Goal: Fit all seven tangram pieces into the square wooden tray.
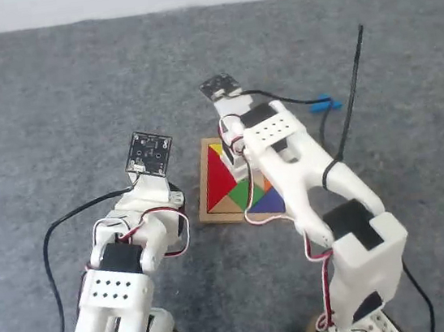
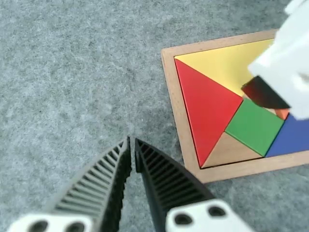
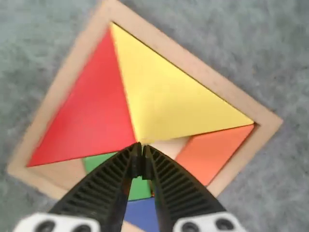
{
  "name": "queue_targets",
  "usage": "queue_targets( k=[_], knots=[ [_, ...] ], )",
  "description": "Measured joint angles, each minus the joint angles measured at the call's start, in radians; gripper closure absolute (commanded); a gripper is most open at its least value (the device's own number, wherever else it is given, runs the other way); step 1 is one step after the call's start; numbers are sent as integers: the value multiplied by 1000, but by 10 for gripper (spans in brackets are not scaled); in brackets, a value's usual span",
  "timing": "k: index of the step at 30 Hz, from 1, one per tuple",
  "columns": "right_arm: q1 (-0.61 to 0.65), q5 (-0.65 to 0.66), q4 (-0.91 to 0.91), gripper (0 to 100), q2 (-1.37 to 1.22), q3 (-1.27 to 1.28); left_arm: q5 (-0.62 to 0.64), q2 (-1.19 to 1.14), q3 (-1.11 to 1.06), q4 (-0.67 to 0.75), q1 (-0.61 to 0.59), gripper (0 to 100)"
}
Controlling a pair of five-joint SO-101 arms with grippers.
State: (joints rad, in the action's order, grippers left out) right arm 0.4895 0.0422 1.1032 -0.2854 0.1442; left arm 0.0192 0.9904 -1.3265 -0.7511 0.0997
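Tray [image 1: 209,207] sat flat on the grey worktop [image 1: 49,99], near its middle, partly under my right arm in the high view.

Pieces seen lying inside the tray, flush with one another:
- red triangle [image 2: 205,106], along one side of the frame
- yellow triangle [image 2: 227,63], sharing a long edge with the red one
- green square [image 2: 253,126], against the red triangle's inner corner
- blue piece [image 2: 294,137], just beside the green square
- wood-coloured triangle [image 2: 229,152], between the green square and the frame
- orange piece [image 3: 212,150], in the corner under the yellow triangle

A small pale patch showed between yellow and orange; I could not tell whether it was a piece or bare tray floor.

Right pincer [image 3: 141,149]: fingers closed together, nothing between them. It hung over the middle of the tray, tips above the spot where red and yellow meet. Whether the tips touched the pieces I could not tell.

Left pincer [image 2: 133,144]: fingers drawn together with only a sliver of gap at the tips, gripping nothing. It was over bare worktop, off the tray — near the frame side that runs along the red triangle, but apart from it.
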Motion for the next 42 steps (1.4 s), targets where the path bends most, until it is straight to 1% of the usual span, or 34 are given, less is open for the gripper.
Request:
queue_targets(
  k=[5, 7, 11, 14, 17, 20, 28, 37, 42],
  knots=[
    [-83, 0, -14, 991, -17, 0, 0, 0, 0, 0, 0, 988],
    [-95, 0, -14, 991, -17, 0, 0, 0, 0, 0, 0, 988],
    [-89, 0, -14, 987, -17, 0, 0, 0, 0, 0, 0, 988],
    [-72, 57, -14, 987, -17, 0, 0, 0, 0, 0, 0, 988],
    [-17, 117, 6, 986, -17, 0, 0, 0, 0, 0, 0, 988],
    [8, 138, 8, 986, -28, 0, 0, 0, 0, 0, 0, 988],
    [9, 147, 38, 985, -98, -57, 0, 0, 0, 0, 0, 988],
    [9, 276, 74, 985, -104, -71, 0, 0, 0, 0, 0, 988],
    [-9, 301, 74, 985, -103, -68, 0, 0, 0, 0, 0, 988]
  ],
)
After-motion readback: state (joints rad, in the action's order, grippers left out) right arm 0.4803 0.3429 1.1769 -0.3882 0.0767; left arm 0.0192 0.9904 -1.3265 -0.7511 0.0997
